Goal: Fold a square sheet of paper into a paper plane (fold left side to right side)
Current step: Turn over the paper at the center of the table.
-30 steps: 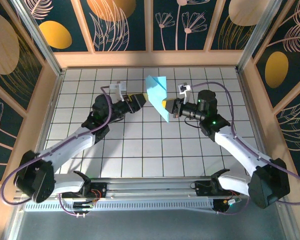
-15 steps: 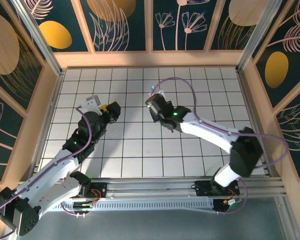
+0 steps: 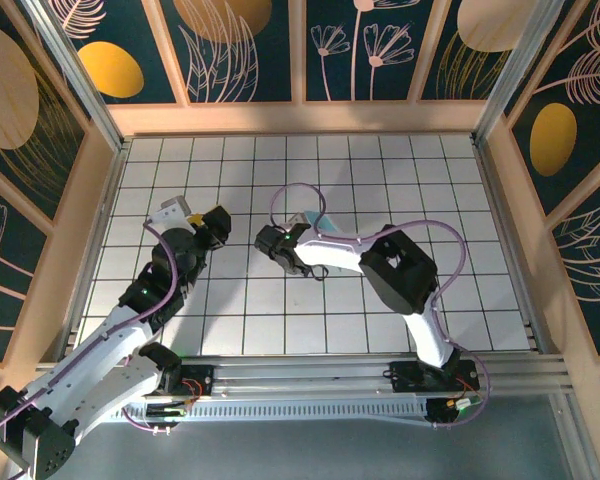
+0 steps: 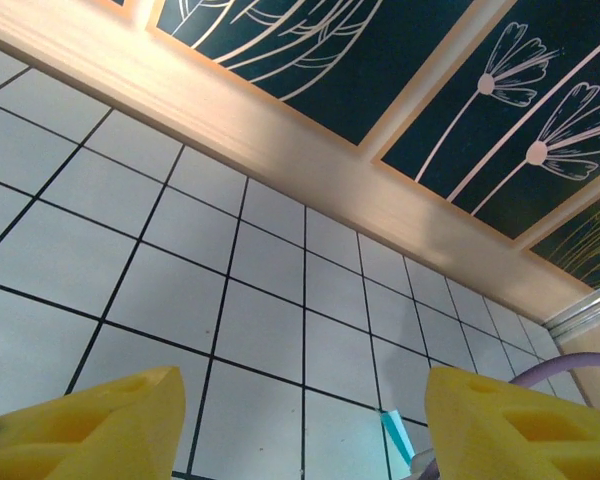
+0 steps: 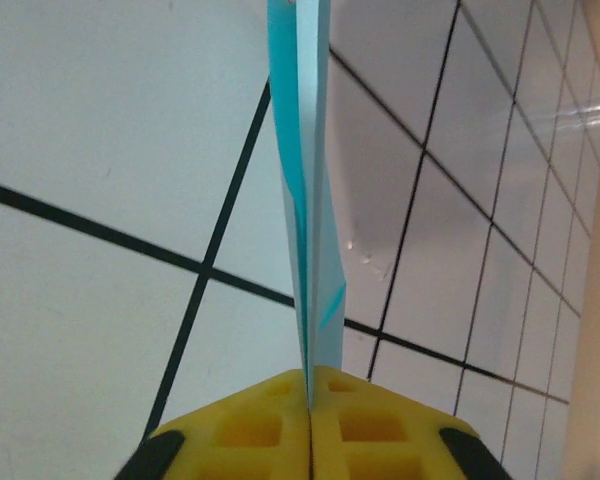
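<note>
— How are the pincers set?

— The right pincer (image 5: pixel 308 390) is clamped shut on the folded cyan paper (image 5: pixel 305 150), which is seen edge-on, rising from the yellow pads (image 5: pixel 250 430) above the tiled counter (image 5: pixel 100 330). The left pincer (image 4: pixel 300 400) is held open, its two fingers (image 4: pixel 90 425) spread.

— And the count?

— One paper and two pincers are counted.

Paper plane (image 5: pixel 308 200) in right gripper (image 5: pixel 308 388) — left gripper (image 3: pixel 218 221) beside (apart, leftward).
</note>
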You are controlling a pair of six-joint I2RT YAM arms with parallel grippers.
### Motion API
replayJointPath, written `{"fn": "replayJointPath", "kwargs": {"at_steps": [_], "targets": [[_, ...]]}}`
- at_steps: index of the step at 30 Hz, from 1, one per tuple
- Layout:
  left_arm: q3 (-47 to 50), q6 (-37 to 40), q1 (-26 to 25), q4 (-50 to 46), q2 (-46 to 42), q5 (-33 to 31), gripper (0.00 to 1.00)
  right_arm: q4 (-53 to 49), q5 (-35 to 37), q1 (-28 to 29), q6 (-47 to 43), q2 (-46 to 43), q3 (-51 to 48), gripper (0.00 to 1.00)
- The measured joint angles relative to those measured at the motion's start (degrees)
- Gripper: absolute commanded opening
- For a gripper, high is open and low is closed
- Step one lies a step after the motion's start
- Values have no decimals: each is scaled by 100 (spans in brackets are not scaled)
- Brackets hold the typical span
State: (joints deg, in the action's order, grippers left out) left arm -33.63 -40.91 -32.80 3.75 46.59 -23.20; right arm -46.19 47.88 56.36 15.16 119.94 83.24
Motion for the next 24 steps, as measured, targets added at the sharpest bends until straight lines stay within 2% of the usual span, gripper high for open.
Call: {"fn": "replayJointPath", "kwargs": {"at_steps": [7, 11, 17, 24], "targets": [[0, 2, 0, -15, 98, 24, 66, 286, -835, -28, 4, -72, -76, 48], [0, 0, 0, -4, 297, 160, 68, 688, -1493, -184, 13, -634, -457, 61], [-4, -136, -2, 179, 990, 680, 68, 1504, -2308, -752, 55, -1996, -1257, 68], [-378, -531, 0, 697, 2577, 1923, 65, 2981, -3591, -1784, 483, -3877, -2900, 77]]}}
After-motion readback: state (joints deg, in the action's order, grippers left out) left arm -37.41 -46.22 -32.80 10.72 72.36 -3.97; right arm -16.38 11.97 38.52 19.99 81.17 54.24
